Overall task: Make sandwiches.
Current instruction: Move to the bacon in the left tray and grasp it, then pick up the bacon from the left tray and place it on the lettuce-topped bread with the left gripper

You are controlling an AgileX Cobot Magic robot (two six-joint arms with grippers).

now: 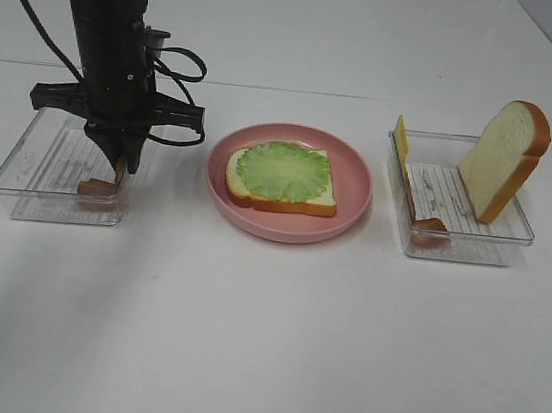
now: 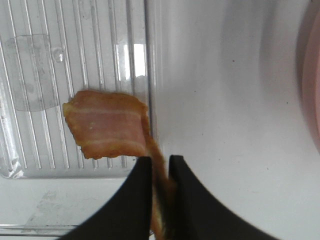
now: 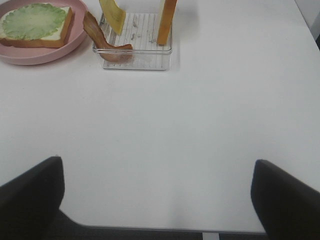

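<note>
While the white table (image 1: 259,346) spreads under everything, we see the left arm (image 1: 102,24) reaching down over the left tray (image 1: 30,161), a clear ribbed box. A matching right tray (image 1: 473,246) sits on the other side, and the pink plate (image 1: 353,191) lies between the 2 trays. On the plate, 1 bread slice (image 1: 281,205) lies flat with the lettuce leaf (image 1: 283,170) spread on top. In the right tray another bread slice (image 1: 501,159) stands tilted at the outer side, the cheese slice (image 1: 402,141) stands against the plate-side wall, and a spare bacon strip (image 1: 425,223) curls by that wall. The left gripper (image 2: 160,172) pinches 1 end of the bacon strip (image 2: 107,125), whose other end rests on the left tray's floor beside its plate-side wall. The right gripper (image 3: 157,167) hangs spread wide above bare table, well apart from the right tray.
</note>
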